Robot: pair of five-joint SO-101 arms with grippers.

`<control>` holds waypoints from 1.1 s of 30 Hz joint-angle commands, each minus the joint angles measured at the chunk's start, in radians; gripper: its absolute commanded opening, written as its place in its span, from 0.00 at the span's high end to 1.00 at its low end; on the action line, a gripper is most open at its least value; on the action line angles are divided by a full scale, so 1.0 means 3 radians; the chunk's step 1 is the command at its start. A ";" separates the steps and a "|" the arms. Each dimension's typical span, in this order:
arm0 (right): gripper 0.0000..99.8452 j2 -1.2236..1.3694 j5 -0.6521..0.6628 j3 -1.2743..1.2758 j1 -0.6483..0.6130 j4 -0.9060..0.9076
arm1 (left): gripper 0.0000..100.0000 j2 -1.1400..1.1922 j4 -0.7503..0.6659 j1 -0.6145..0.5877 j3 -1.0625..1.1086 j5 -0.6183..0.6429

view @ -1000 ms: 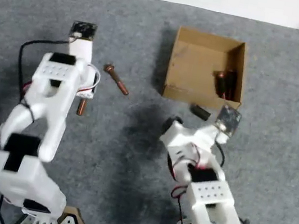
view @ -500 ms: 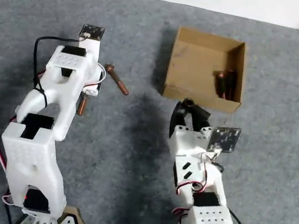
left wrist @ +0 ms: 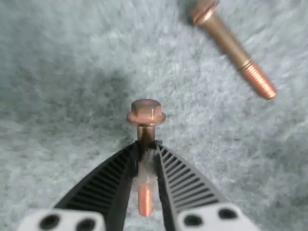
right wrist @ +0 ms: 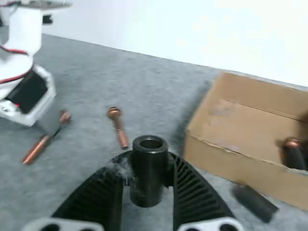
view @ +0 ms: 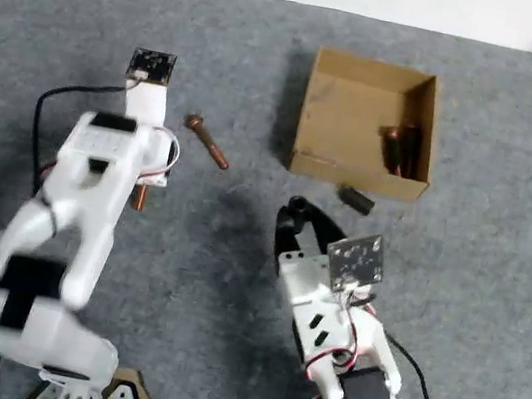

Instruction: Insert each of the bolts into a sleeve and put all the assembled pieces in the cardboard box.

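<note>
Now | grey carpet [view: 484,295], white wall [right wrist: 192,29] behind | left hand [left wrist: 146,147] grasps bolt [left wrist: 146,115] | right hand [right wrist: 149,163] grasps sleeve [right wrist: 150,149]

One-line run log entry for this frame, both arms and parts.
left gripper: shut on bolt | right gripper: shut on sleeve | loose bolt, loose sleeve on carpet | cardboard box: assembled piece inside

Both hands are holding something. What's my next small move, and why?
Probably bring the left hand toward the right hand: the left grips a bolt by its shank, the right holds a sleeve with its open end unblocked, so they need aligning.
</note>
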 commanded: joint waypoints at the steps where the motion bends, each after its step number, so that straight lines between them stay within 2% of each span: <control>1: 1.00 -0.0422 0.0046 0.0238 -0.0146 0.0279 | 0.99 -0.0974 -0.0471 0.0090 0.0616 0.0026; 6: 1.00 -0.0345 0.0051 0.0238 -0.0289 0.0289 | 0.99 -0.1839 -0.0793 0.0130 0.1143 0.0491; 14: 1.00 -0.0345 0.0159 0.0376 -0.0391 0.0294 | 0.99 -0.2913 -0.0905 0.0816 0.1184 0.0527; 18: 1.00 -0.0345 0.0205 0.0376 -0.0391 0.0294 | 0.99 -0.3209 -0.1048 0.1174 0.1189 0.0568; 23: 1.00 -0.0345 0.0210 0.0376 -0.0391 0.0294 | 0.99 -0.3261 -0.1054 0.1501 0.1189 0.1013; 27: 1.00 -0.0345 0.0210 0.0376 -0.0391 0.0294 | 0.99 -0.3240 -0.1043 0.1578 0.1189 0.0869; 28: 1.00 -0.0345 0.0215 0.0376 -0.0391 0.0294 | 0.99 -0.3240 -0.1038 0.1511 0.1199 0.0731; 33: 1.00 -0.0335 0.0215 0.0376 -0.0391 0.0294 | 0.99 -0.3230 -0.0440 0.0944 0.1291 0.0148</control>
